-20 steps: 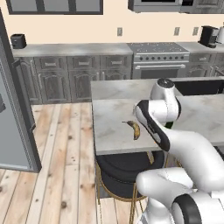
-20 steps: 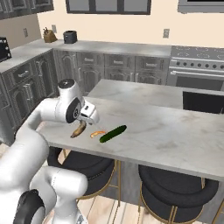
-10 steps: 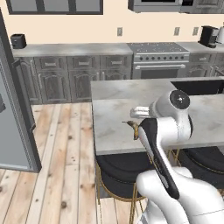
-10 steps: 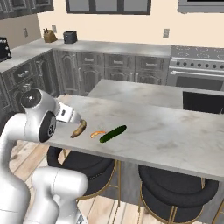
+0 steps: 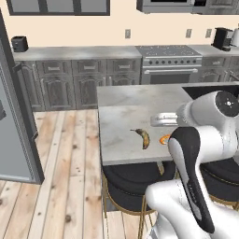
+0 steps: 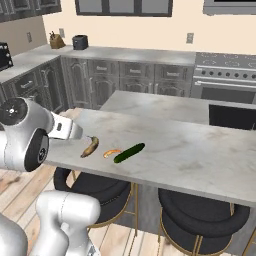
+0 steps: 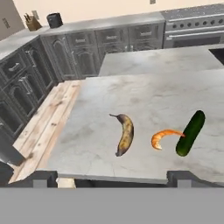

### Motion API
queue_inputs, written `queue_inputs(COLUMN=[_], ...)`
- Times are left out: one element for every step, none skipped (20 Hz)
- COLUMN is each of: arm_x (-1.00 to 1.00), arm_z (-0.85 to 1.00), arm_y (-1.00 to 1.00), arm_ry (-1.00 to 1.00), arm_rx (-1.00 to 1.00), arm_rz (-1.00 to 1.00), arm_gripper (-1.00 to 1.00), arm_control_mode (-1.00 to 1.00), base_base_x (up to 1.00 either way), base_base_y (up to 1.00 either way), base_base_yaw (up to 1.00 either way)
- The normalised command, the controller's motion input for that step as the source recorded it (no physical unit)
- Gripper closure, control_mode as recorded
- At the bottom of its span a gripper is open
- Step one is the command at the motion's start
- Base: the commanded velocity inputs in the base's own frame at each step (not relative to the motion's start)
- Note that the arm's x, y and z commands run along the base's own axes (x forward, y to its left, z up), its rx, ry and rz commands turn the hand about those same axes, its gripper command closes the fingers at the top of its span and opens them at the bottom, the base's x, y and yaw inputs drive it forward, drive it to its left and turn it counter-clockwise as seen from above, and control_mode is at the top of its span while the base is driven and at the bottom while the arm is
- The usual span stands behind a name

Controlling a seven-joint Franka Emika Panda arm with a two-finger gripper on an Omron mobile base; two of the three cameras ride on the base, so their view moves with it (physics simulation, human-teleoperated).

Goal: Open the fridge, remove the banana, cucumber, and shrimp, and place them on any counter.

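Lying at the frame's centre in the left base view, the banana [image 5: 144,138] rested on the counter [image 5: 121,121], the shrimp [image 5: 165,139] just right of it; the fridge [image 5: 14,116] filled the left edge. In the right base view, banana [image 6: 90,147], shrimp [image 6: 112,152] and cucumber [image 6: 129,152] sat in a row, centre-left. In the hand view, the hand [image 7: 112,178] hung empty at the bottom, fingers wide apart.

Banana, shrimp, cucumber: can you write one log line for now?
banana: on counter | shrimp: on counter | cucumber: on counter | gripper: open, empty
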Motion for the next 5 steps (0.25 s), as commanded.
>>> queue_inputs(arm_x=[-0.52, -0.49, -0.46, -0.42, -0.37], arm_z=[0.11, 0.05, 0.06, 0.00, 0.00], arm_y=[0.00, 0.00, 0.00, 0.00, 0.00], arm_ry=[0.11, 0.08, 0.07, 0.10, 0.07], arm_rx=[-0.01, 0.00, 0.00, 0.00, 0.00], arm_rz=[0.07, 0.07, 0.05, 0.04, 0.04], arm_gripper=[-1.00, -1.00, -1.00, -1.00, -1.00], arm_control_mode=[-1.00, -1.00, -1.00, -1.00, -1.00], base_base_x=[0.00, 0.00, 0.00, 0.00, 0.00], base_base_y=[0.00, 0.00, 0.00, 0.00, 0.00], base_base_yaw=[0.00, 0.00, 0.00, 0.00, 0.00])
